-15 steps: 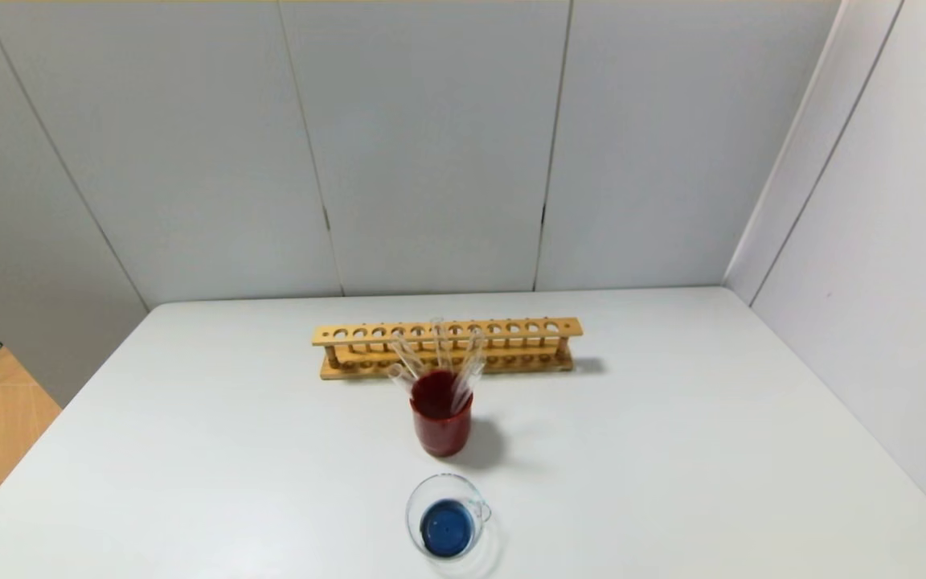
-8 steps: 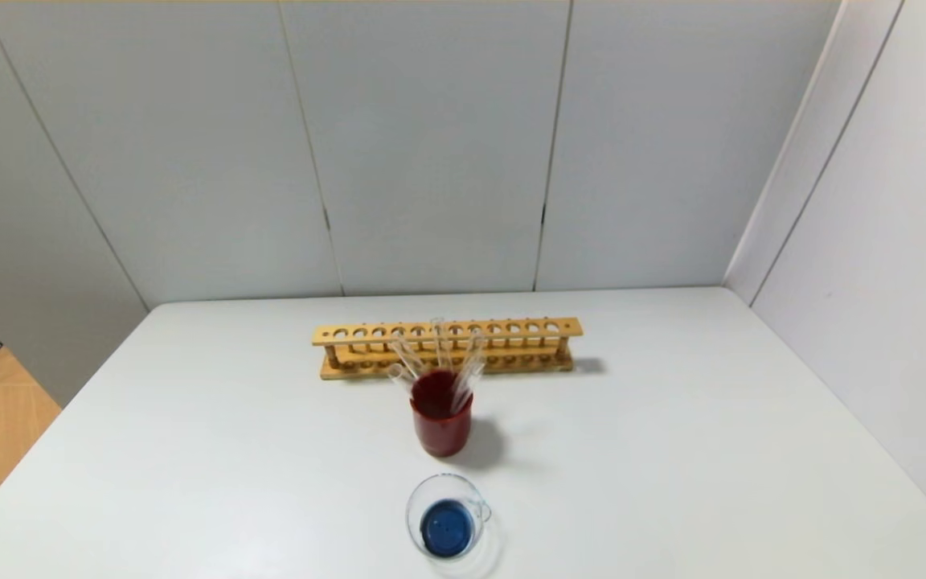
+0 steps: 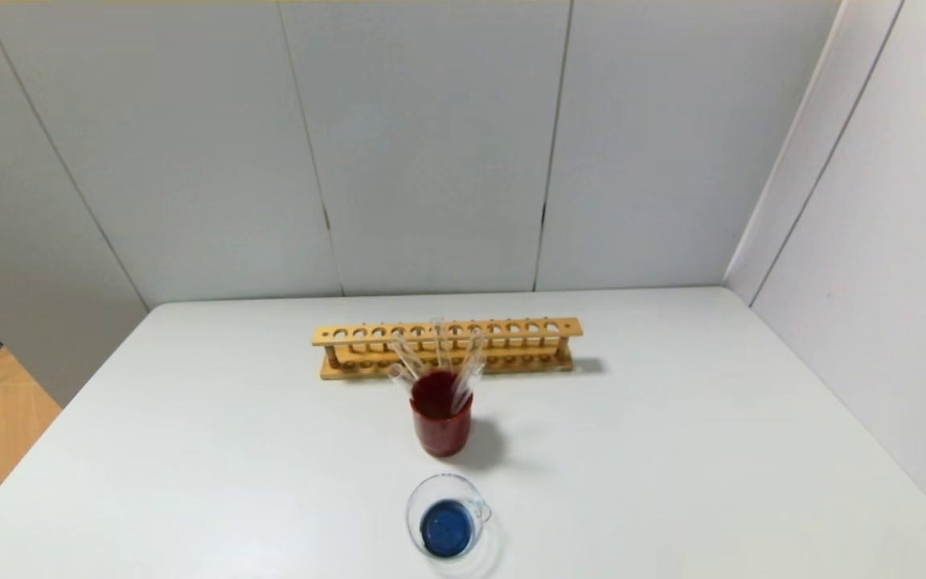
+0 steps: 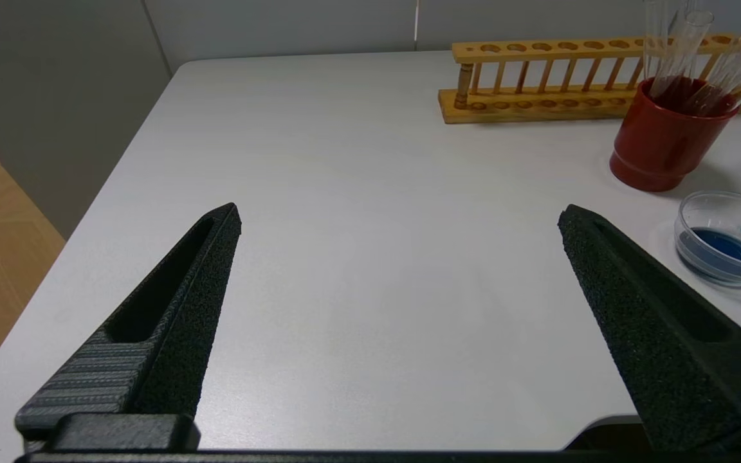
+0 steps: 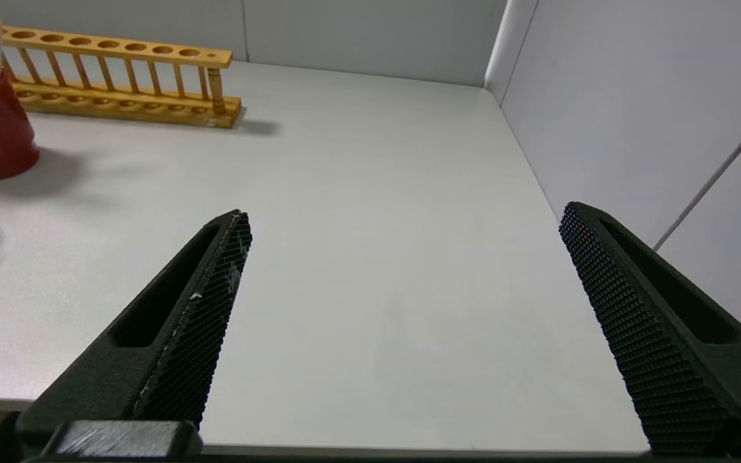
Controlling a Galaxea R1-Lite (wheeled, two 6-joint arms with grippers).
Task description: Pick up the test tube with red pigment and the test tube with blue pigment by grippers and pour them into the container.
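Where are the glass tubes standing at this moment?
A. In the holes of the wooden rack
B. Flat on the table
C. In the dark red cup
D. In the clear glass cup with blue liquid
C: the tubes lean together inside the dark red cup, in front of the wooden rack, whose visible holes are empty.

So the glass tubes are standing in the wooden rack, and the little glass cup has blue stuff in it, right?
Not quite. The glass tubes stand in the red cup, in front of the wooden rack, whose holes look empty. The head view shows this. The little glass cup does have blue liquid in it.
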